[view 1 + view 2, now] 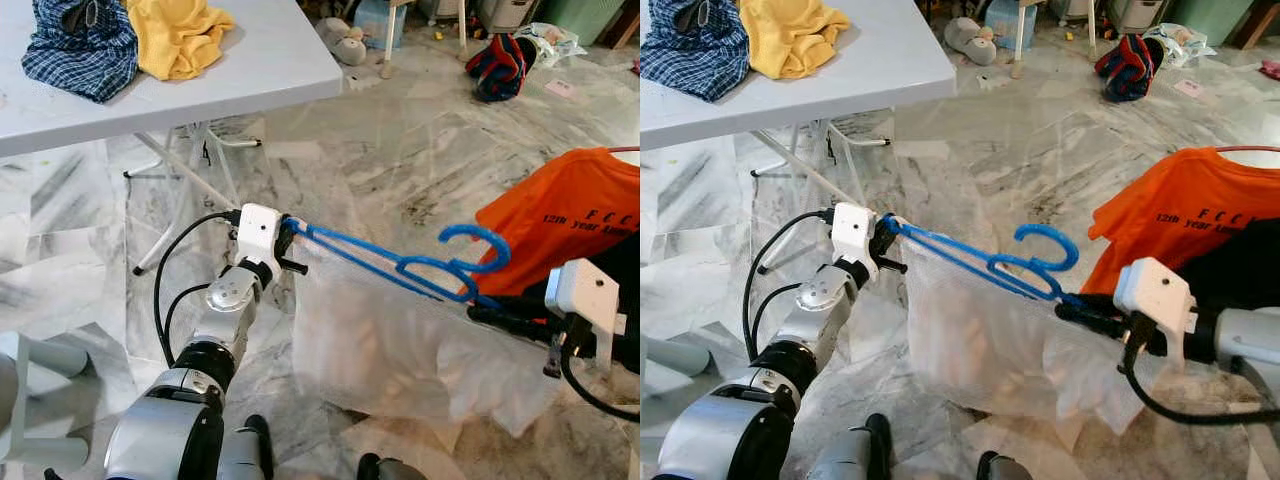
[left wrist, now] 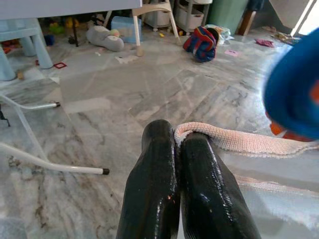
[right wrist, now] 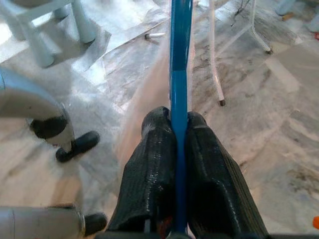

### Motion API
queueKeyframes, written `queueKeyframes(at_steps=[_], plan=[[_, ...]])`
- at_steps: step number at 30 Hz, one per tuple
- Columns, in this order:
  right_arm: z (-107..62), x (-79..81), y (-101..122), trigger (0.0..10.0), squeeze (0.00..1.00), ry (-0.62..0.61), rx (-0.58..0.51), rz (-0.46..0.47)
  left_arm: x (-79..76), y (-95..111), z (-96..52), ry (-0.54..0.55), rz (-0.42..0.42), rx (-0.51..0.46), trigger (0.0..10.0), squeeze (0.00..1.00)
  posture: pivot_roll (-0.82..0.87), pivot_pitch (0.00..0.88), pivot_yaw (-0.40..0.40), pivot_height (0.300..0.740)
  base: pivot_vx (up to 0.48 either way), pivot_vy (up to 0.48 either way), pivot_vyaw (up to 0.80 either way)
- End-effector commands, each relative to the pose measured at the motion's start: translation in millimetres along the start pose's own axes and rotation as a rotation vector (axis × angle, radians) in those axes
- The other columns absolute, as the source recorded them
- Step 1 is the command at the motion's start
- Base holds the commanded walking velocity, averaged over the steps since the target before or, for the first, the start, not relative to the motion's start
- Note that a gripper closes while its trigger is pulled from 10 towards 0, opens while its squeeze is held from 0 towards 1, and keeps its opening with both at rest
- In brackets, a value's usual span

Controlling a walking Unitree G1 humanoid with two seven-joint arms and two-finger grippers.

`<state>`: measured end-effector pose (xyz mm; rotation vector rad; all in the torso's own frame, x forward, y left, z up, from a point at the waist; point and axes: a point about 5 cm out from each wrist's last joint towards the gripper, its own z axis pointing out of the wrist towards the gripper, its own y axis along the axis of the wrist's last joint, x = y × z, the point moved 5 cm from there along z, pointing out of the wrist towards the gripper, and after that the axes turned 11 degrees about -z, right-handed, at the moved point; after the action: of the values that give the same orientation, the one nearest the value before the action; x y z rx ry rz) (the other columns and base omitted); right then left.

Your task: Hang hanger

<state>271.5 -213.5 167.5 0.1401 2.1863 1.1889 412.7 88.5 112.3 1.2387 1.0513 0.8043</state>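
A blue plastic hanger (image 1: 380,258) is stretched level between my two grippers, its hook (image 1: 482,241) curling up near the right end. A sheer white garment (image 1: 390,350) hangs from it above the floor. My left gripper (image 1: 290,240) is at the hanger's left end. In the left wrist view the left gripper (image 2: 177,133) is shut on the garment's pale woven edge (image 2: 239,143). My right gripper (image 1: 1070,305) is shut on the hanger below the hook. In the right wrist view the blue bar (image 3: 180,50) runs straight out from between the fingers of the right gripper (image 3: 178,119).
An orange T-shirt (image 1: 570,225) hangs at the right, just behind my right arm. A grey table (image 1: 280,60) at the back left holds a yellow cloth (image 1: 180,35) and a plaid shirt (image 1: 80,45), and its white legs (image 1: 190,175) stand near my left arm. A bag (image 1: 497,65) and toys lie on the marble floor.
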Motion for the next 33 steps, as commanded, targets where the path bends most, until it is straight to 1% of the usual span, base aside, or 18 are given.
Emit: queueKeyframes(at_steps=[1,3,7,8,9,12,15,17,18,19,20,21,22,26,28,30,32,33], plan=[[-2.7,-7.5,-10,10.0,0.0,-0.071,0.043,0.034,24.9,5,-6.1,0.115,-0.028,-0.032,0.0,0.0,0.0,0.21,-0.025,0.74,0.0,0.0,0.0],[-1.8,-7.4,-10,10.0,0.0,-0.074,0.039,0.04,25.0,5,-6.3,0.118,-0.028,-0.034,0.0,0.0,0.0,0.21,-0.025,0.74,0.0,0.0,0.0],[19.1,-4.3,-10,10.0,0.0,-0.131,0.007,0.049,27.2,-2,-11.4,0.162,-0.044,-0.047,0.0,0.0,0.01,0.213,-0.028,0.74,0.0,0.0,0.0],[19.1,-4.3,-10,10.0,0.0,-0.131,0.007,0.049,27.2,-2,-11.4,0.162,-0.044,-0.047,0.0,0.0,0.01,0.213,-0.028,0.74,0.0,0.0,0.0],[26.6,-7.0,-11,10.0,0.0,-0.167,0.002,0.054,25.4,-6,-13.0,0.16,-0.053,-0.038,0.0,0.0,0.01,0.214,-0.03,0.74,0.0,0.0,0.0],[36.7,-9.6,-10,10.0,0.0,-0.199,-0.008,0.069,21.2,-12,-14.6,0.149,-0.053,-0.029,0.0,0.0,0.01,0.214,-0.034,0.74,0.0,0.0,0.0],[43.7,2.6,-8,10.0,0.0,-0.126,-0.015,0.049,21.6,-13,-15.2,0.158,-0.056,-0.03,0.0,0.0,0.01,0.216,-0.041,0.74,0.0,0.0,0.0],[44.6,-1.8,-6,10.0,0.0,-0.143,-0.025,0.04,22.3,-12,-15.3,0.164,-0.057,-0.032,0.0,0.0,0.01,0.217,-0.048,0.74,0.0,0.0,0.0],[45.5,-13.2,-2,10.0,0.0,-0.197,-0.044,0.036,22.5,-12,-15.3,0.168,-0.061,-0.033,0.0,0.0,0.01,0.219,-0.054,0.74,0.0,0.0,0.0],[46.2,-19.2,0,10.0,0.0,-0.228,-0.054,0.034,22.4,-13,-15.4,0.17,-0.064,-0.033,0.0,0.0,0.01,0.219,-0.055,0.74,0.0,0.0,0.0],[47.5,-31.2,4,10.0,0.0,-0.298,-0.075,0.03,22.2,-13,-15.7,0.172,-0.066,-0.033,0.0,0.0,0.0,0.222,-0.06,0.74,0.0,0.0,0.0],[47.5,-31.2,4,10.0,0.0,-0.298,-0.075,0.03,22.2,-13,-15.7,0.172,-0.066,-0.033,0.0,0.0,0.0,0.222,-0.06,0.74,0.0,0.0,0.0],[53.0,-53.7,14,10.0,0.0,-0.435,-0.149,0.095,20.0,-17,-16.8,0.176,-0.086,-0.031,0.0,0.0,0.01,0.224,-0.066,0.74,0.0,0.0,0.0],[60.0,-59.1,22,10.0,0.0,-0.484,-0.199,0.123,17.4,-19,-17.5,0.175,-0.1,-0.029,0.0,0.0,0.01,0.226,-0.068,0.74,0.0,0.0,0.0],[74.3,-65.2,34,10.0,0.0,-0.572,-0.291,0.218,13.4,-22,-18.0,0.174,-0.129,-0.031,0.0,0.0,0.02,0.229,-0.072,0.74,0.0,0.0,0.0],[77.7,-71.8,38,10.0,0.0,-0.642,-0.33,0.265,12.0,-21,-17.6,0.172,-0.139,-0.037,0.0,0.0,0.02,0.231,-0.073,0.74,0.0,0.0,0.0],[79.2,-81.2,42,10.0,0.0,-0.726,-0.38,0.349,10.3,-19,-16.9,0.167,-0.142,-0.044,0.0,0.0,0.03,0.232,-0.074,0.74,0.0,0.0,0.0],[78.0,-89.5,45,10.0,0.0,-0.798,-0.409,0.382,8.8,-17,-15.9,0.162,-0.151,-0.051,0.0,0.0,0.03,0.234,-0.076,0.74,0.0,0.0,0.0]])
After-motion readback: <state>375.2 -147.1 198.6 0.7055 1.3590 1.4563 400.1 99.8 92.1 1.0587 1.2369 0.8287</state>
